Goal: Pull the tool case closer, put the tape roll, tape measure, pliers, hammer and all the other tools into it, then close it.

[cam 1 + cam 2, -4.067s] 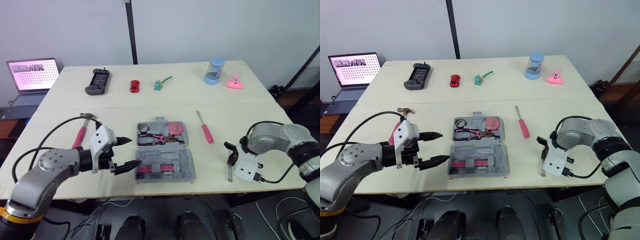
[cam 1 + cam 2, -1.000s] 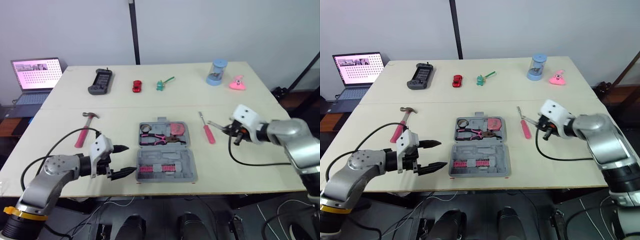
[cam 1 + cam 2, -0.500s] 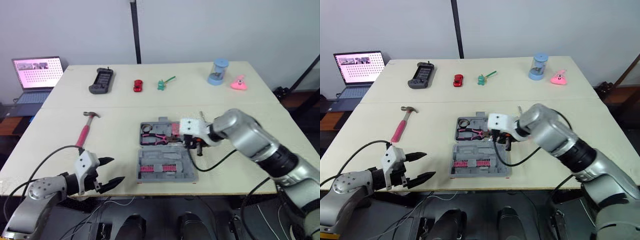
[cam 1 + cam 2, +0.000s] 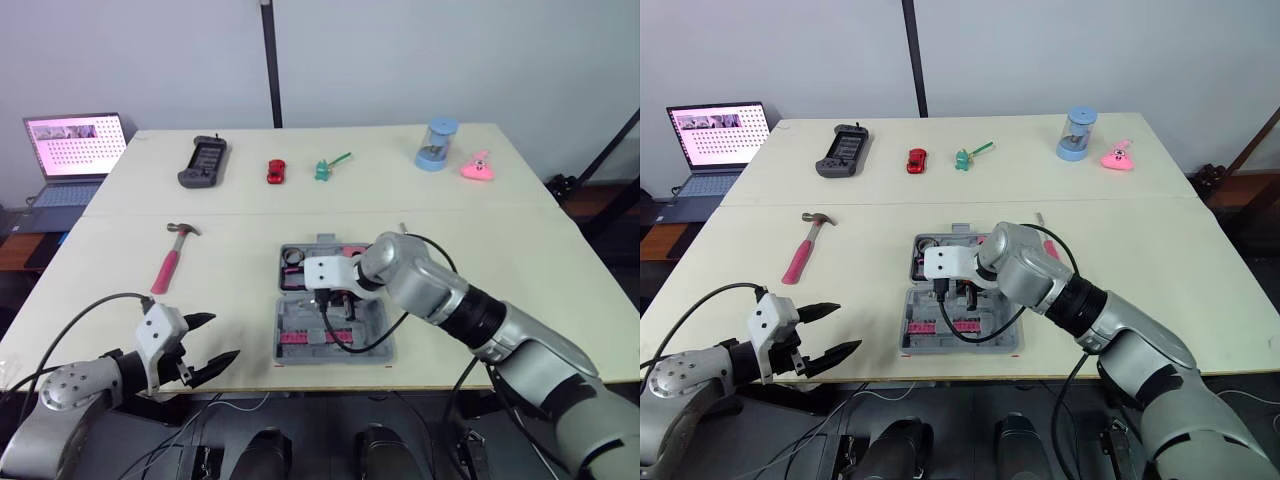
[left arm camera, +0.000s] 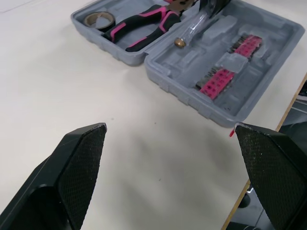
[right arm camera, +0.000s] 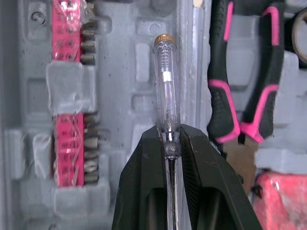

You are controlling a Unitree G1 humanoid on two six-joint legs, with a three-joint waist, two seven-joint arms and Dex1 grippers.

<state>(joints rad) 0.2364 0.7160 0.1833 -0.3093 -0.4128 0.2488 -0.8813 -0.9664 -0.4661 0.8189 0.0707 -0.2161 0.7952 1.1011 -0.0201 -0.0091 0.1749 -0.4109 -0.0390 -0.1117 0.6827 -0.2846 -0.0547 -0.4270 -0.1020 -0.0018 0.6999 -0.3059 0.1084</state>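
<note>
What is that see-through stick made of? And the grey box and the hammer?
The see-through stick looks like clear glossy plastic, since you can see inside it; its gold cap looks like brass. The grey box seems matte moulded plastic, with tool-shaped hollows. The hammer has a pink handle, maybe rubber or plastic, and a grey head, likely steel.

Pale table (image 4: 250,245): an open grey tool case (image 4: 374,338) is laid near its front edge, a pink-handled hammer (image 4: 170,262) well to the left. Ranged along the far side: handheld console (image 4: 202,162), red toy car (image 4: 274,171), green toy (image 4: 323,168), blue canister (image 4: 437,144), pink toy (image 4: 477,166).
</note>
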